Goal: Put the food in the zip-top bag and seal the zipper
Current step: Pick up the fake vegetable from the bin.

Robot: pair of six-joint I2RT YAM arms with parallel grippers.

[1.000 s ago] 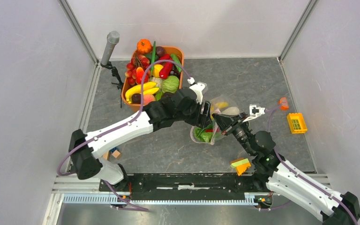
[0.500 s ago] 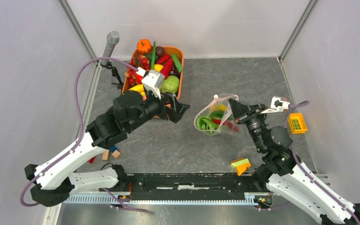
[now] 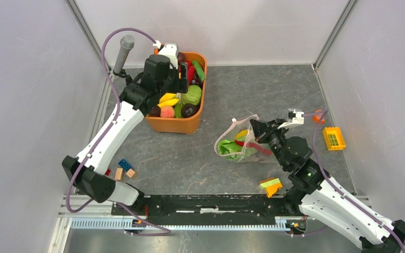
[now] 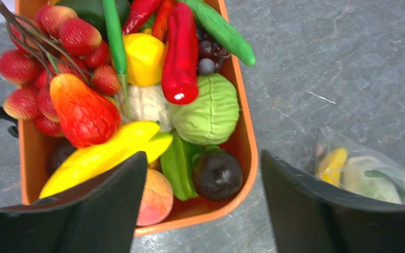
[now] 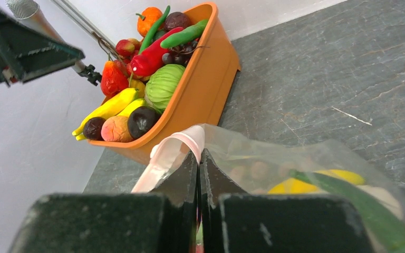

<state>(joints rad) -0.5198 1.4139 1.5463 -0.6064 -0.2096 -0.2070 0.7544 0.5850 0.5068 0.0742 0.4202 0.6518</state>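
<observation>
Top view: the clear, pink-dotted plastic zip-top bag [image 3: 224, 138] lies right of the orange plastic tub [image 3: 174, 125] with bright toy food [image 3: 228, 149] inside. The left gripper [image 3: 175, 84] hangs over the tub, well apart.

Left wrist: its black fingers [image 4: 111, 205] are spread wide and hold nothing.

Right wrist: the right gripper [image 5: 199, 158], the nearer one, is pinched onto the pale-pink zipper strip [image 5: 161, 158], which runs tubward.

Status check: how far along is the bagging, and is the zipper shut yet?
Done: a leafy cabbage, banana and red chili lie inside the zip-top bag. In hand: the right gripper is shut on the pink zipper strip, holding the mouth open, while the left gripper hangs open over the orange tub, holding nothing. Left: probably picking more from the tub, then sealing the zipper, not yet closed.
</observation>
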